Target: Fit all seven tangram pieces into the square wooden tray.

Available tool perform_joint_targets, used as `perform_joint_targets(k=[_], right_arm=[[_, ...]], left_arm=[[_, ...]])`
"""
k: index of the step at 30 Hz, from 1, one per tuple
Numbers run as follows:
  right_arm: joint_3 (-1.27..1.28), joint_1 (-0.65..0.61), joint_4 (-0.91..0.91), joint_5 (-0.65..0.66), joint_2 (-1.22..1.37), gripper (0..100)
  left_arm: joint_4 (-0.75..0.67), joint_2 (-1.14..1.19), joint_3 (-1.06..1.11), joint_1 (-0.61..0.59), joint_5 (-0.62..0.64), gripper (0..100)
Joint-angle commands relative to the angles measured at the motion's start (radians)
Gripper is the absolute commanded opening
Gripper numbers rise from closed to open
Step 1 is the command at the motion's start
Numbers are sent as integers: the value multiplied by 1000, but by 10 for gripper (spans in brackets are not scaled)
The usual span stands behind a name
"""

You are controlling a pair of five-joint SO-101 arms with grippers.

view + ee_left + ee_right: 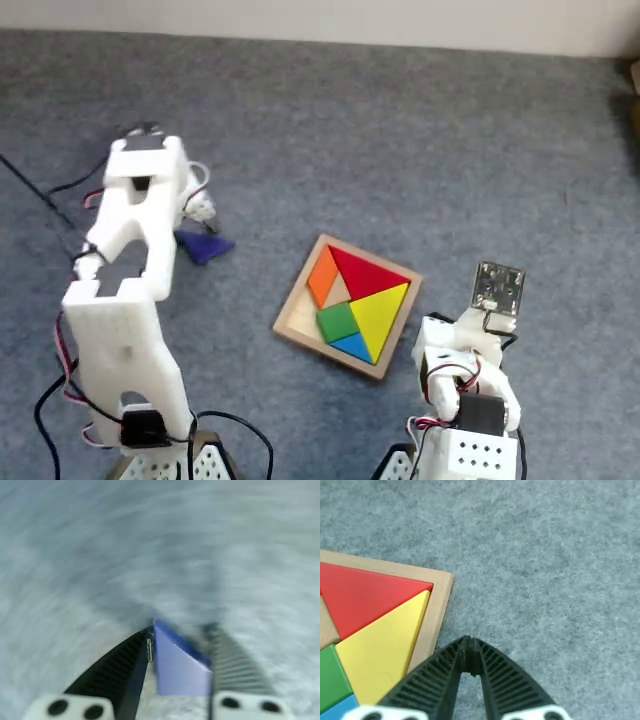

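High view: the square wooden tray [322,350] holds six seated pieces [380,312] by my count, with a wood-coloured wedge [341,291] among them. The dark blue piece [205,246] is well apart, at my left arm's end.
Left wrist: the left claw [180,630] is closing on the dark blue piece.
Right wrist: the right claw [470,645] is closed on nothing, just beside the tray's corner.
Progress: mostly done, I judge. The dark blue piece is not yet seated.
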Motion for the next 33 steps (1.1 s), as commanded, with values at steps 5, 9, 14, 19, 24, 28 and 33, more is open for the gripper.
perform_joint_targets(k=[5,9,14,19,24,28,33], right_arm=[[99,13,5,-2,-4,4],[99,13,5,-2,-4,4],[99,13,5,-2,-4,4],[99,13,5,-2,-4,4],[99,13,5,-2,-4,4],[99,13,5,-2,-4,4],[99,13,5,-2,-4,4]], left_arm=[[6,87,-177,137,-373,12],[12,94,-248,200,-483,12],[78,27,-358,213,-503,17],[270,-35,-449,206,-448,21],[425,-44,-499,142,-245,108],[427,-41,-498,62,-192,95],[427,-41,-430,-2,-157,82]])
